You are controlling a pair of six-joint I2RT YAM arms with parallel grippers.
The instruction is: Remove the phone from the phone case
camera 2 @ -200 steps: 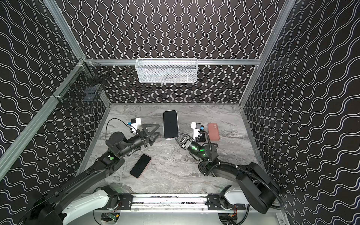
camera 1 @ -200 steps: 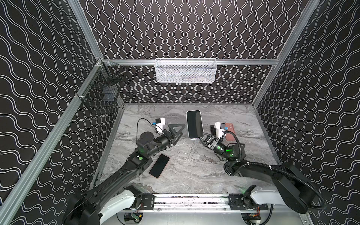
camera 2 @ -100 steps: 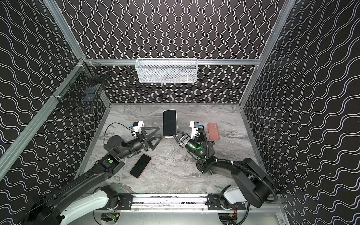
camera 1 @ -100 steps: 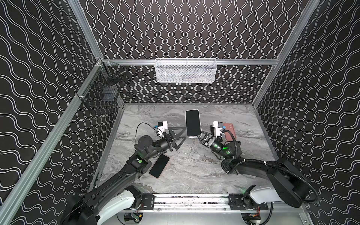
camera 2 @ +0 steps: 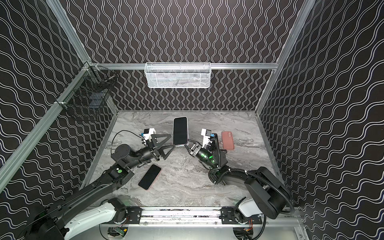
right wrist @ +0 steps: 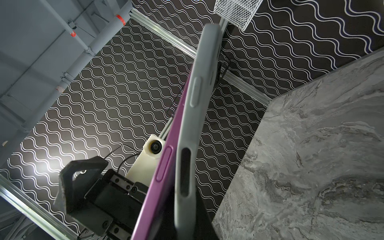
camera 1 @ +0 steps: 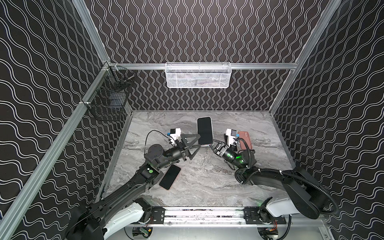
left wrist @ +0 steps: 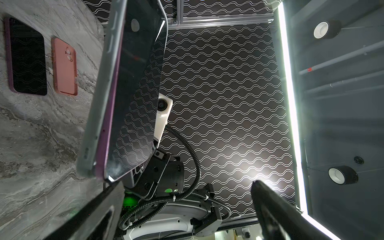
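Note:
A purple phone (camera 1: 204, 131) (camera 2: 180, 130) in a grey phone case (left wrist: 97, 108) (right wrist: 192, 116) hangs above the table, screen up. My right gripper (camera 1: 212, 144) (camera 2: 188, 143) (right wrist: 180, 218) is shut on its near end. At that end the purple phone edge (right wrist: 164, 166) (left wrist: 112, 108) stands a little out of the case. My left gripper (camera 1: 199, 140) (camera 2: 172, 140) (left wrist: 186, 184) is open beside the phone's left edge. One of its fingers (left wrist: 104, 203) sits right at the phone's near corner; whether it touches does not show.
A dark-screened phone (camera 1: 170, 177) (camera 2: 149, 176) lies flat by the left arm. A salmon case (camera 1: 245, 139) (camera 2: 227, 140) (left wrist: 65, 66) lies at the right. A white mesh basket (camera 1: 198, 74) hangs on the back rail, and a black wire basket (camera 1: 110, 99) on the left wall.
The left gripper, still open, has moved right up to the phone's edge. The right gripper has shifted slightly left with the phone.

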